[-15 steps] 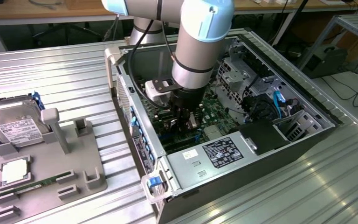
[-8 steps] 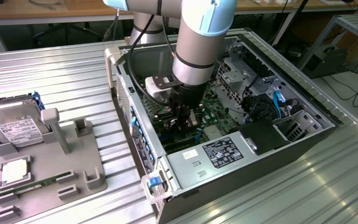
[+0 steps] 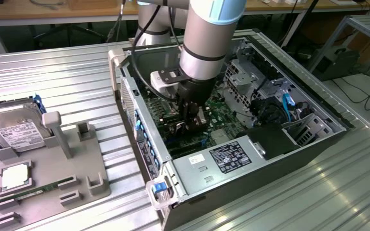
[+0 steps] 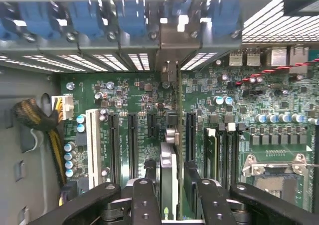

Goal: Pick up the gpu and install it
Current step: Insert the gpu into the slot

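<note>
Ribbed metal worktop carries an open computer case, and my claw reaches down inside it. Between my parted fingers stands the gpu, edge-on over the motherboard slots: a thin card, silver bracket at its far end.

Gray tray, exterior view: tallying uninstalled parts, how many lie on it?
3: a hard drive at its far end, a square silver chip in the middle, a green memory stick nearest the camera. None seems hidden.
</note>
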Controlling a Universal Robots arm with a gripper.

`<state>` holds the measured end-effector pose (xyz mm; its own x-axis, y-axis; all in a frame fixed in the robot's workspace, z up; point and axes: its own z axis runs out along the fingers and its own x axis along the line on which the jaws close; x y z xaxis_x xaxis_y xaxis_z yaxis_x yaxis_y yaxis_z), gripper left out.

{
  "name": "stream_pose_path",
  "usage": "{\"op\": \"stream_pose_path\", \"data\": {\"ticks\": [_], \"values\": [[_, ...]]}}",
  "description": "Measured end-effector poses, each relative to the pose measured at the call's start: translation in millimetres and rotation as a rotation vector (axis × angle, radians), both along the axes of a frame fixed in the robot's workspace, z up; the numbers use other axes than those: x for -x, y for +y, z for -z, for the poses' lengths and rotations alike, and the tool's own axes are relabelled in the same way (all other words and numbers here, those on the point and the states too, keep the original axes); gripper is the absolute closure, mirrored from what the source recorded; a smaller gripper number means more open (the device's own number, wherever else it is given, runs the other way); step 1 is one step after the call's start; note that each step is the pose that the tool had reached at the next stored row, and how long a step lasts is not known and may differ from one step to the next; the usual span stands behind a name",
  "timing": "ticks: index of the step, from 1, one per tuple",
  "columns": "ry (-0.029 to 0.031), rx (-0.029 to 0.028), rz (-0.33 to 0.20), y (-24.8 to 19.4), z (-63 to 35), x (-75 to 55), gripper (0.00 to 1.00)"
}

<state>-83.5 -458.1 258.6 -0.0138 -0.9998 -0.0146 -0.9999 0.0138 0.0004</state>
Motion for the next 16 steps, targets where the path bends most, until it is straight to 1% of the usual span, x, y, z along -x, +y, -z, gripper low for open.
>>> {"op": "stream_pose_path", "data": {"ticks": [4, 7, 16], "values": [[-0.002, 0.0005, 0.0, 0.2, -8.8, 0.0, 0.64], [-0.0025, 0.0009, 0.0, 0.1, -14.8, 0.0, 0.64], [-0.0026, 0.0008, 0.0, 0.2, -15.3, 0.0, 0.64]]}}
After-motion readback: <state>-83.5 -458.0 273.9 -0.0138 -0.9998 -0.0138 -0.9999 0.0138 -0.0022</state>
